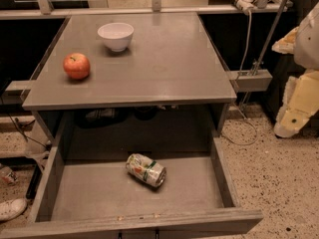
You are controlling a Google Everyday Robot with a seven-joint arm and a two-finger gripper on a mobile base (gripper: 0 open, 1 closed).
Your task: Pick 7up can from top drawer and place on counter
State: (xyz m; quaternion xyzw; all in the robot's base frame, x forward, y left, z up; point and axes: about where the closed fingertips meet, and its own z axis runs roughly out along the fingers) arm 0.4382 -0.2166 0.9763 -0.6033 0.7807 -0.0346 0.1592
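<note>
The arm (305, 44) hangs at the far right, pale and bulky, partly cut off by the edge. Its gripper (295, 106) points down beside the counter (164, 63), over the speckled floor (279, 183), well away from the can (145, 170). It is wide open. The can lies on its side on the floor of the open drawer (94, 195), near the middle. An apple (76, 65) and a white bowl (115, 36) sit on the counter. The space under the counter is dark and hard to make out.
</note>
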